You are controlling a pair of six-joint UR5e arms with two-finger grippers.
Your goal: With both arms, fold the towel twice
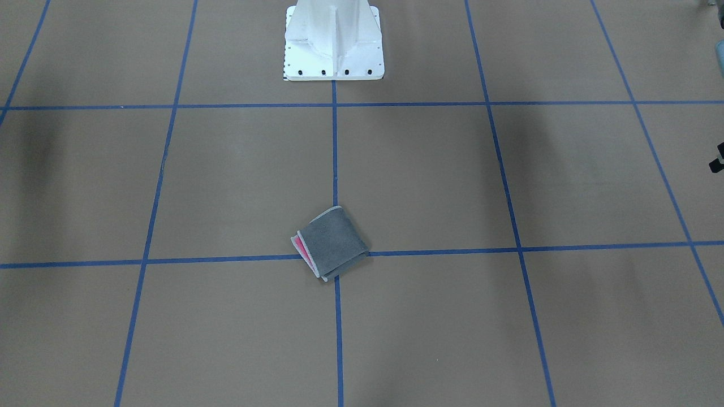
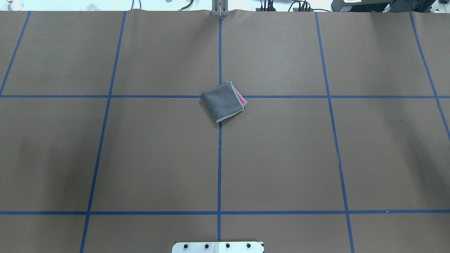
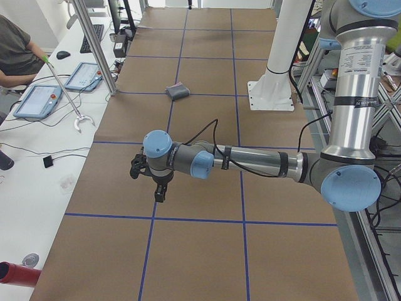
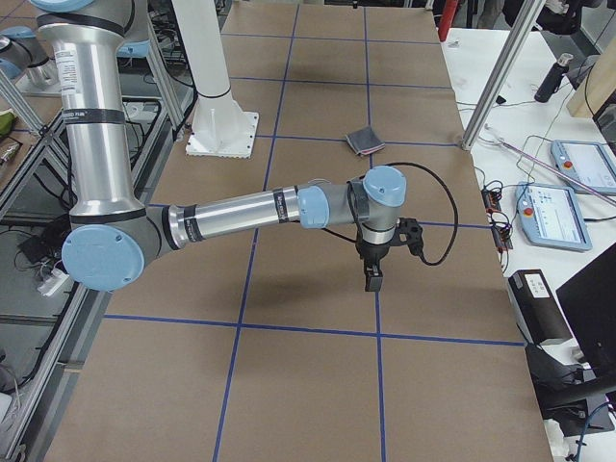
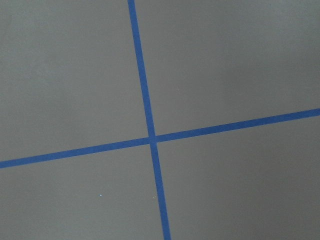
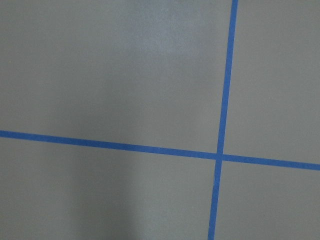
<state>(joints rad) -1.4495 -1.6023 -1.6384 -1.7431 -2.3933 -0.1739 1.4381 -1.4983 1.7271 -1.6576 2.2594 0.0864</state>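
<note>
I see the towel point(image 2: 223, 102) lying by itself on the brown table point(image 2: 158, 158), well apart from both grippers and touched by neither. It is a small, thick, nearly square bundle with the grey side up, turned askew to the blue tape lines point(image 5: 152, 139), so it has no clear long axis. From the left gripper point(image 3: 160, 191) it lies far off toward the robot's right, and from the right gripper point(image 4: 372, 279) far off toward the robot's left. It sits on the table's centre line, so I judge neither arm to be nearer. Its layered edge, where a strip of pink shows, faces the right gripper, and its smooth folded edge faces the left. Each arm has its forearm stretched roughly level above the table, with the wrist bent so the gripper points straight down, clear of the surface. Both wrist cameras show only bare table and tape. I cannot tell whether either gripper's fingers are parted or closed. Both folds look done to me.
</note>
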